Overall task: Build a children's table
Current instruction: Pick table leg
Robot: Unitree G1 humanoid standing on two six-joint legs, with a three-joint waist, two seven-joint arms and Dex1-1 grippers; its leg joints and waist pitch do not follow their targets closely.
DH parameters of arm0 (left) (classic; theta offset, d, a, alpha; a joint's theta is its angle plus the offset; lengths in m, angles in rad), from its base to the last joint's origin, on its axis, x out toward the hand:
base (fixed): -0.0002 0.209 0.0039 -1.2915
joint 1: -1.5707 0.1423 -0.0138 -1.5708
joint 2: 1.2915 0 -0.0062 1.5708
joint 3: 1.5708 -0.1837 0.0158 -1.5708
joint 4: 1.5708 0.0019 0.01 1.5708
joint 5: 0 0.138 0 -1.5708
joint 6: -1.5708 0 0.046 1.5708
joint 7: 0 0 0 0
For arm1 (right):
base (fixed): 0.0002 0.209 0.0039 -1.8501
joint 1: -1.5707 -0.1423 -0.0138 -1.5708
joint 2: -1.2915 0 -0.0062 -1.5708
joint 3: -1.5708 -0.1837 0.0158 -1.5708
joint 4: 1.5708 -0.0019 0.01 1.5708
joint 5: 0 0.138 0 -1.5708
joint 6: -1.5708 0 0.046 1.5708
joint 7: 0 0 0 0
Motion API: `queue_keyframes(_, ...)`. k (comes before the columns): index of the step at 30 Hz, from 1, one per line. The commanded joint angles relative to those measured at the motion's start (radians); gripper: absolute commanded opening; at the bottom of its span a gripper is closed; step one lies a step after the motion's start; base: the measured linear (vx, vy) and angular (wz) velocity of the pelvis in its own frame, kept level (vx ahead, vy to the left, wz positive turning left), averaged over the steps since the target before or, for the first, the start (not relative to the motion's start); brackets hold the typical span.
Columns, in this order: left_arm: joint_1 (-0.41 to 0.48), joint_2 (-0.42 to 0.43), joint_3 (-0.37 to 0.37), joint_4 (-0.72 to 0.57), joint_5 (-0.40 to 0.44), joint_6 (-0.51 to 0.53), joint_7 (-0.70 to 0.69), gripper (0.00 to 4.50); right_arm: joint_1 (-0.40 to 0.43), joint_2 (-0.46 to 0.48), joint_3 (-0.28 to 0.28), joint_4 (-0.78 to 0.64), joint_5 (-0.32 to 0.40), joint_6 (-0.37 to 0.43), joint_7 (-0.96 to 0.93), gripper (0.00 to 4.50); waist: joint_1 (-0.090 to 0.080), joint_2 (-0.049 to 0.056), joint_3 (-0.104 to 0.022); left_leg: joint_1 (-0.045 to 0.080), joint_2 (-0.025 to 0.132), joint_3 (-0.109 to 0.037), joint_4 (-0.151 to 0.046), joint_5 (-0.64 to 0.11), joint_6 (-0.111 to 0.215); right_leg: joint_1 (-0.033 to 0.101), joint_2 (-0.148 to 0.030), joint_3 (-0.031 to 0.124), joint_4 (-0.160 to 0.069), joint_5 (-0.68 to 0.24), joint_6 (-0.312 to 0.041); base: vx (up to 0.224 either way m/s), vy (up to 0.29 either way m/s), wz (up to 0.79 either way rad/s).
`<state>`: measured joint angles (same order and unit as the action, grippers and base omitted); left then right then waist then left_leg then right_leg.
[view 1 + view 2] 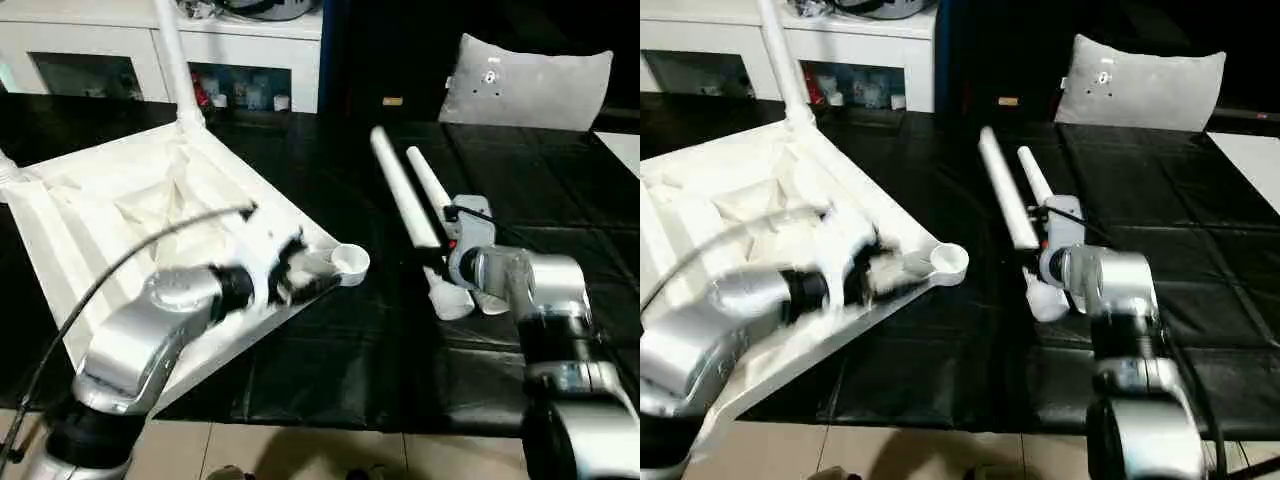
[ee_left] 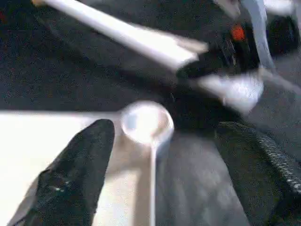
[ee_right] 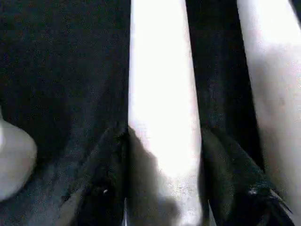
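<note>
The children's table top (image 1: 110, 215) lies upside down on the black mat, ribbed side up, with one white leg (image 1: 175, 60) standing in its far corner. My left gripper (image 1: 305, 272) hovers at the near right corner, open, its fingers (image 2: 84, 174) either side of the round empty socket (image 1: 350, 261). Two loose legs (image 1: 400, 190) (image 1: 428, 180) lie side by side to the right. My right gripper (image 1: 437, 262) is shut on the left one near its thick end, and black fingers (image 3: 106, 188) press both flanks of that leg (image 3: 162, 108).
A grey-white cushion (image 1: 525, 85) leans at the back right. A white cabinet (image 1: 150, 40) with open shelves runs along the back left. The mat ends at pale floor tiles (image 1: 300, 450) near my body. A cable (image 1: 120, 265) loops over my left forearm.
</note>
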<state>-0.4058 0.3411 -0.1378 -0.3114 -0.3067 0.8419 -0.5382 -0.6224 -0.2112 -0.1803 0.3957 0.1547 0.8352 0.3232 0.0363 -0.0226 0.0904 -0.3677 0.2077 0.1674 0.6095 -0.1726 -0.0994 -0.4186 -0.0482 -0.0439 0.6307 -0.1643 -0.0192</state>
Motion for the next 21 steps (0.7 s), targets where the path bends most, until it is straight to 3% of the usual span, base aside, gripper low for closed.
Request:
queue_keyframes(1,-0.027,-0.022,0.031,0.015,-0.019,-0.013,0.025,4.1,-0.009,0.009,-0.041,-0.055,0.048,-0.024,0.022,1.86,0.002,0.01,-0.095,0.006,-0.003,0.005,-0.055,-0.195,-0.015,0.058,-0.05,0.033,-0.089,-0.309,-0.122,0.0,0.0,0.0)
queue_keyframes(3,-0.047,-0.048,0.053,0.032,-0.032,-0.02,0.043,4.24,-0.007,0.043,-0.104,-0.092,0.123,-0.009,0.055,1.86,0.001,0.011,-0.095,0.003,-0.002,0.003,-0.056,-0.188,-0.008,0.061,-0.05,0.032,-0.086,-0.285,-0.131,0.0,0.0,0.0)
queue_keyframes(5,-0.086,-0.079,0.079,0.058,-0.05,-0.028,0.063,4.42,0.011,0.086,-0.169,-0.171,0.255,0.013,0.144,1.85,0.002,0.01,-0.098,0.005,-0.002,0.003,-0.055,-0.192,0.003,0.062,-0.05,0.033,-0.085,-0.278,-0.133,0.0,0.0,0.0)
queue_keyframes(6,-0.105,-0.096,0.094,0.068,-0.063,-0.028,0.072,4.48,0.021,0.101,-0.188,-0.207,0.313,0.028,0.185,1.85,0.005,0.019,-0.096,0.007,-0.003,0.004,-0.056,-0.19,0.011,0.062,-0.05,0.033,-0.087,-0.274,-0.135,0.0,0.0,0.0)
queue_keyframes(11,-0.213,-0.245,0.222,0.122,-0.208,0.019,0.118,4.5,0.124,0.135,-0.2,-0.367,0.568,0.087,0.385,1.85,0.015,0.013,-0.092,0.006,0.001,0.004,-0.058,-0.191,0.03,0.064,-0.054,0.03,-0.096,-0.276,-0.162,0.0,0.0,0.0)
queue_keyframes(14,-0.256,-0.312,0.287,0.145,-0.297,0.043,0.15,4.5,0.155,0.14,-0.195,-0.409,0.614,0.111,0.426,1.84,0.026,0.012,-0.09,0.006,-0.001,0.004,-0.058,-0.19,0.034,0.062,-0.055,0.028,-0.103,-0.332,-0.154,0.0,0.0,0.0)
queue_keyframes(15,-0.277,-0.349,0.332,0.156,-0.367,0.06,0.175,4.5,0.172,0.143,-0.182,-0.436,0.623,0.12,0.44,1.84,0.027,0.018,-0.088,0.003,-0.004,0.003,-0.058,-0.187,0.03,0.062,-0.055,0.027,-0.104,-0.35,-0.14,0.0,0.0,0.0)
queue_keyframes(16,-0.285,-0.364,0.351,0.161,-0.398,0.066,0.186,4.5,0.179,0.145,-0.178,-0.449,0.627,0.126,0.443,1.84,0.026,0.015,-0.088,0.004,-0.005,0.006,-0.056,-0.19,0.028,0.061,-0.054,0.027,-0.106,-0.358,-0.139,0.0,0.0,0.0)
queue_keyframes(21,-0.298,-0.401,0.402,0.163,-0.466,0.106,0.213,4.5,0.206,0.141,-0.168,-0.481,0.673,0.138,0.431,1.84,0.024,0.015,-0.087,0.003,-0.008,0.002,-0.059,-0.194,0.032,0.057,-0.054,0.018,-0.123,-0.457,-0.073,0.0,0.0,0.0)
